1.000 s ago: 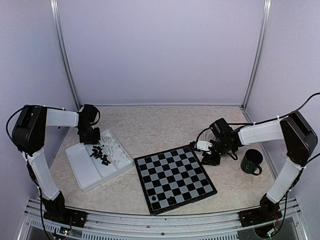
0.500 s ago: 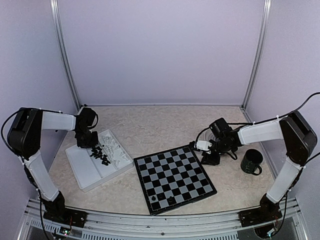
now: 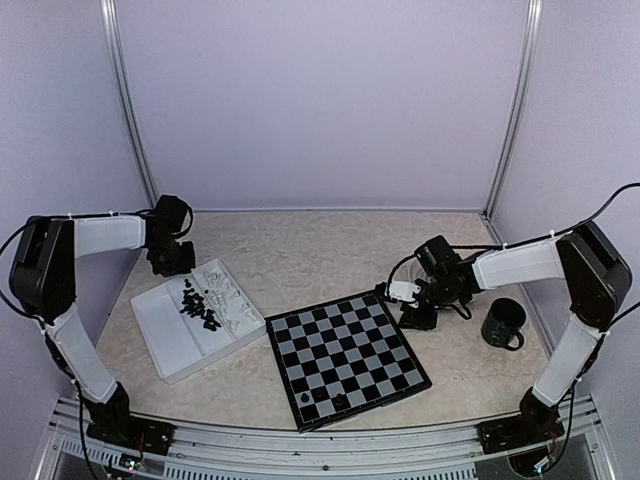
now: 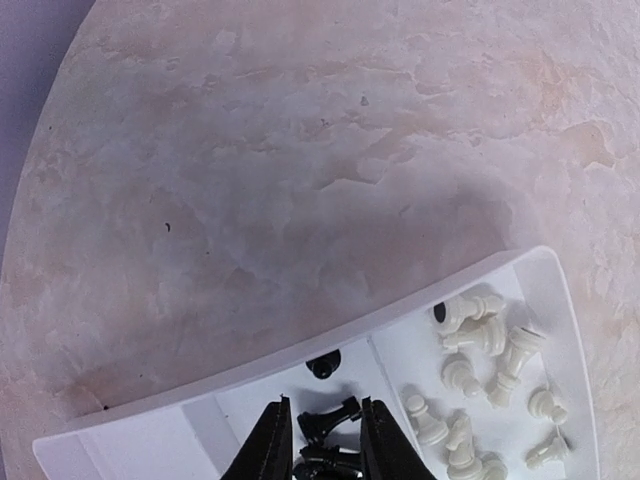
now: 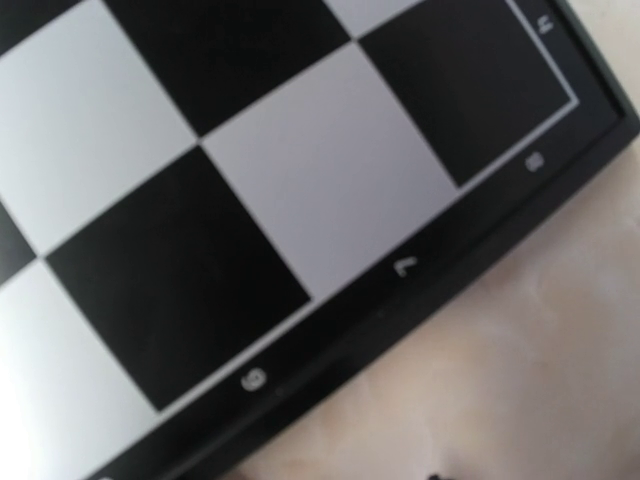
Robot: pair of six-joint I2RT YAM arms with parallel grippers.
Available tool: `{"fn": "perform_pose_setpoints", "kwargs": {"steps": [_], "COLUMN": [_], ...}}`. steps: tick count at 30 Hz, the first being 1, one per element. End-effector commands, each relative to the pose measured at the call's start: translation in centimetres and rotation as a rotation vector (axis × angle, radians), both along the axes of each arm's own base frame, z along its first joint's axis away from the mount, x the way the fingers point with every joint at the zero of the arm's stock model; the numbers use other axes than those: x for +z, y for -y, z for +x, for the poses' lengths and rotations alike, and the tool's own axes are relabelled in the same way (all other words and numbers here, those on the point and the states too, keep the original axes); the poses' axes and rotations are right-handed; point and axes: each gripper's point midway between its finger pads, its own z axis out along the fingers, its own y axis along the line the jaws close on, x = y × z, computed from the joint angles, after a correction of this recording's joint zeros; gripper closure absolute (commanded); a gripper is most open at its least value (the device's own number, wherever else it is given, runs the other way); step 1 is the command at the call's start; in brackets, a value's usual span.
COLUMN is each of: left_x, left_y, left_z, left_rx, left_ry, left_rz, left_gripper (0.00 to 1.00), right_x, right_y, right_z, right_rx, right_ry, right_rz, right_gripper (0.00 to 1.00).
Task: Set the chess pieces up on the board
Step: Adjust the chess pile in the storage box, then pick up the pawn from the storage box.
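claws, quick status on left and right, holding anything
left claw: narrow gap, black pieces seen in it; grip cannot be told
right claw: cannot be told

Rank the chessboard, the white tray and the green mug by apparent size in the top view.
1. chessboard, largest
2. white tray, somewhat smaller
3. green mug, clearly smallest

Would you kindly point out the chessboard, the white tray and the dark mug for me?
chessboard (image 3: 345,358): top external view, on a bare square near its middle.
white tray (image 3: 168,335): top external view, on the floor of its empty compartment.
dark mug (image 3: 500,322): top external view, on its body.
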Motion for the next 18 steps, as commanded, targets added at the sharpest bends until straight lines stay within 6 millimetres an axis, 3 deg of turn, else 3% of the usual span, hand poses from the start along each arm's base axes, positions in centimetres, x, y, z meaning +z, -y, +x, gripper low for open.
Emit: {"fn": "perform_pose_setpoints", "kwargs": {"steps": [1,7,18], "left_x": [-1.6,-2.3,-3.8], "left_y": [-0.4,-0.1,-1.3], "left_z": [1.0,1.5,2.2], "left_rx": [-0.001,0.034,0.08], "left_ry": [-0.035,-0.027,-0.027], "left_rz": [0.028,0.002,-0.032], "left_gripper": [0.75,0.8,0.8], "right_x": [-1.7,-1.5,-1.3], "right_y": [0.4,0.3,0.3], "right_z": [-1.9,-1.9,-1.9], "right_rx": [0.025,0.029,0.033], "right_ry": [-0.053,-0.049,-0.044], "right_rz": [-0.051,-0.045,-0.045], "right_gripper": [0.55,0.55,0.55]}}
